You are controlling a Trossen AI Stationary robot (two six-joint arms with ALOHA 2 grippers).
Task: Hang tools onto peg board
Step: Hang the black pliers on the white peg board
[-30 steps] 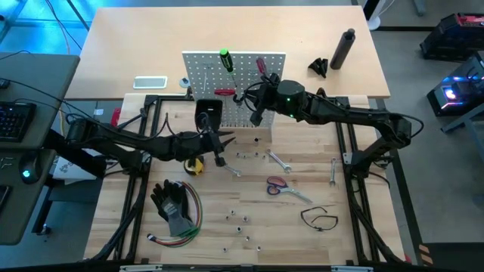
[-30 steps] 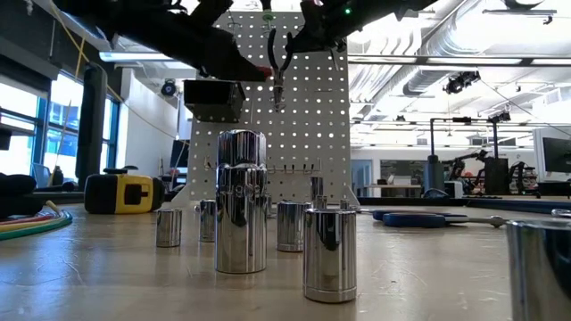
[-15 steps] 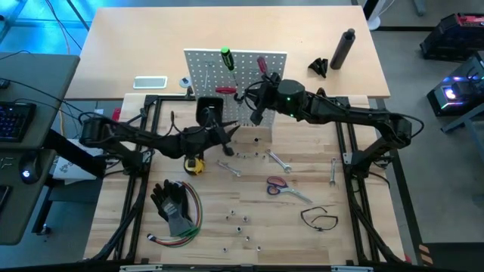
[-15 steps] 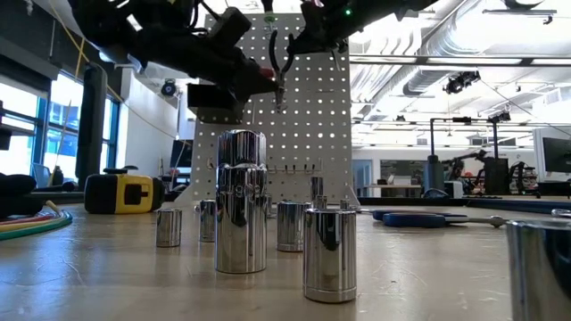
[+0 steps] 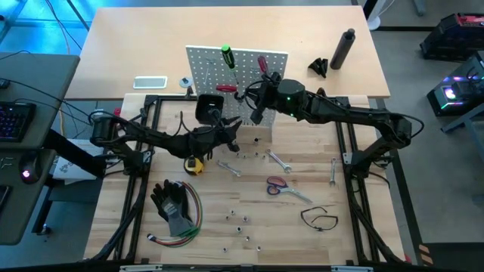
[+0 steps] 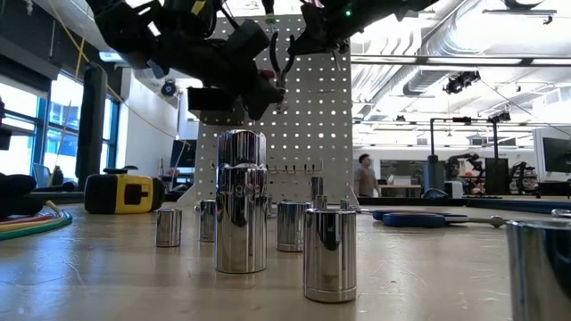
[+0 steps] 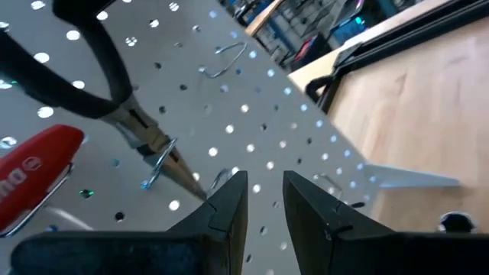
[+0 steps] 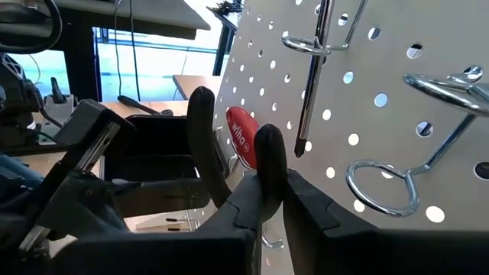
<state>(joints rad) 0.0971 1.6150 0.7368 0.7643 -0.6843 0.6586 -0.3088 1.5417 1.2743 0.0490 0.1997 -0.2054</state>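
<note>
The white peg board (image 5: 236,75) stands upright at the table's far side, with a green screwdriver (image 5: 225,57), a red screwdriver (image 5: 261,65) and a red-handled tool (image 5: 224,90) on it. My right gripper (image 5: 255,97) is shut on black-handled pliers (image 6: 278,78) right in front of the board. The pliers' nose (image 7: 164,153) sits in a wire ring hook. My left gripper (image 7: 264,205) stands just below the nose, close to the board, open by a narrow gap with nothing in it. My right gripper pinches one of the pliers' two black handles (image 8: 269,156) between its two fingers. The fingers come about level from the table's right and point at the board. The pliers hang upright, nose down, clear of the table, with the nose through the ring hook (image 7: 157,164).
A black bin (image 5: 208,112) hangs on the board's front. On the table lie a yellow tape measure (image 5: 195,165), wrenches (image 5: 280,160), red scissors (image 5: 277,185), a black loop (image 5: 319,219), black gloves (image 5: 172,202) and several chrome sockets (image 6: 241,201).
My left gripper has moved toward the table's right and far edges, up to the peg board below the pliers, and has rolled about its own axis. My right gripper has kept still with the pliers.
</note>
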